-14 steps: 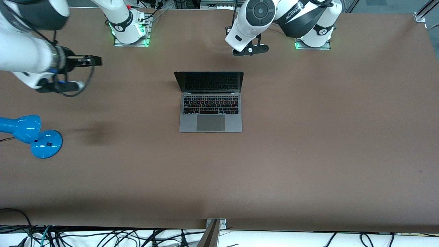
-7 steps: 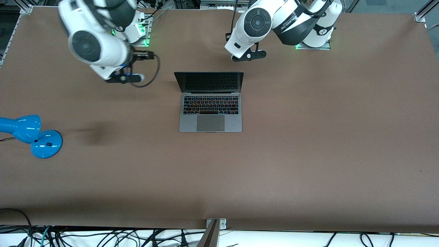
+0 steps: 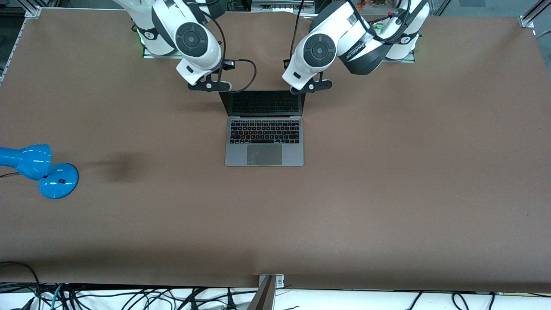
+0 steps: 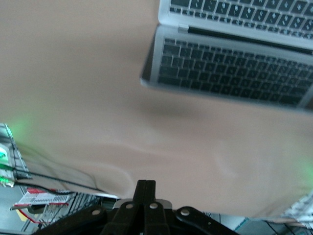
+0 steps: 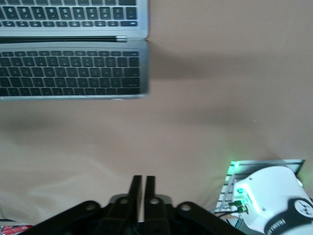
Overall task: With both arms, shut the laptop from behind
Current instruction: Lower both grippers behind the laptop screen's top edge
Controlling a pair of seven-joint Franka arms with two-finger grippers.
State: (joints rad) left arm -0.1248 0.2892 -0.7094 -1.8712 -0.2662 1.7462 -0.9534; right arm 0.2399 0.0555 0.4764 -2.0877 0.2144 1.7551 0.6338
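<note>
The laptop (image 3: 264,129) stands open in the middle of the table, its dark screen facing the front camera. My right gripper (image 3: 209,86) hangs over the table by the lid's top corner toward the right arm's end, fingers (image 5: 137,188) nearly shut and empty. My left gripper (image 3: 311,86) hangs by the lid's other top corner, fingers (image 4: 145,191) shut and empty. Neither touches the lid. The right wrist view shows the screen (image 5: 73,73) with keys mirrored in it, and so does the left wrist view (image 4: 230,68). The lid's outside is hidden.
A blue lamp (image 3: 38,168) lies near the table edge at the right arm's end. The arm bases (image 3: 161,43) (image 3: 394,47) stand along the table edge by the robots. Cables (image 3: 107,297) and a metal bracket (image 3: 269,292) lie past the edge nearest the camera.
The right arm has swung in from its end of the table to the lid's corner. The left arm has moved closer to the lid's other corner. The laptop has not moved.
</note>
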